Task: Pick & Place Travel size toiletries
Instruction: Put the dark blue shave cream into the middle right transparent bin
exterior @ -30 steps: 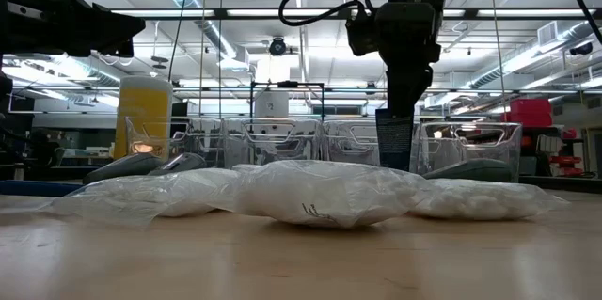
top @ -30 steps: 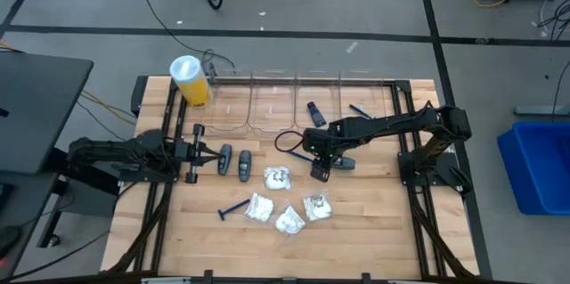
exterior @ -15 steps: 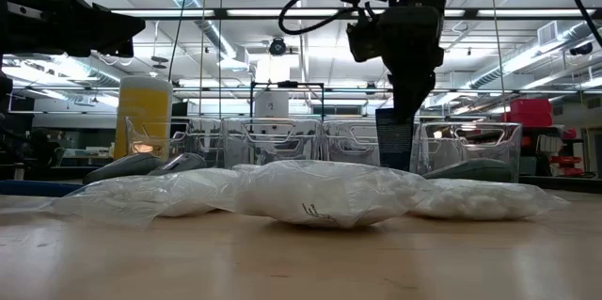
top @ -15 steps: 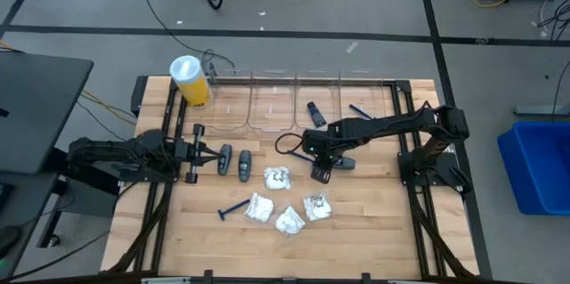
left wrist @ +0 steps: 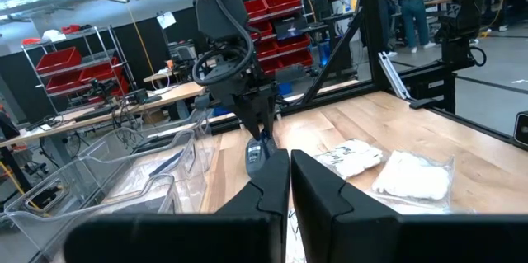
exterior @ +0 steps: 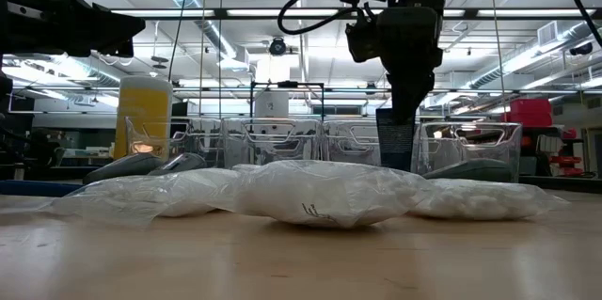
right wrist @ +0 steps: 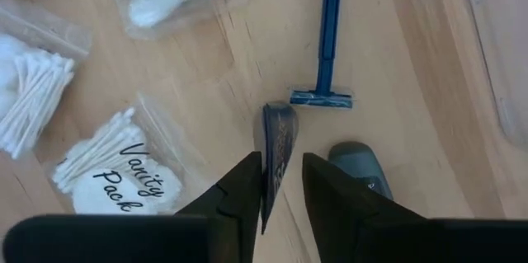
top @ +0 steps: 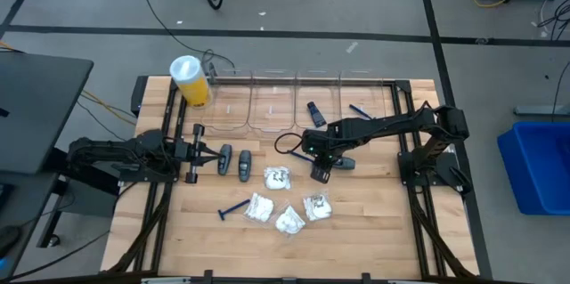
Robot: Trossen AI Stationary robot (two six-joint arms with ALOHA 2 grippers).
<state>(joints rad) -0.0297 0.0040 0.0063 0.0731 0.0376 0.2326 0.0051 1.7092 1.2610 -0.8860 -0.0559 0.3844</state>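
My right gripper (top: 321, 171) points down near the table's middle, part open around a thin dark grey piece (right wrist: 277, 143). A grey oval piece (right wrist: 360, 169) and a blue razor (right wrist: 328, 40) lie on the wood just beside it. Several white packets (top: 287, 200) lie toward the near edge, with another blue razor (top: 234, 207) to their left. Two dark grey pieces (top: 235, 162) lie in front of my left gripper (top: 212, 153). It rests shut and level at the table's left, touching nothing. My right gripper has the thin dark piece between its two fingers, not yet pinched. It comes from above, pointing steeply down. The piece stands on edge and reaches past the fingertips toward the table (left wrist: 255, 154). Whether its lower end touches the wood, I cannot tell.
Clear plastic trays (top: 303, 97) line the far edge; one holds a dark piece (top: 315, 112), another a blue razor (top: 359, 110). A tall yellow cylinder with a white lid (top: 190, 81) stands at the far left corner. Bare wood lies along the near edge.
My right gripper has stayed in place above the table's middle, and in the low view its fingers have drawn closer together around the dark piece. Nothing on the table has shifted.
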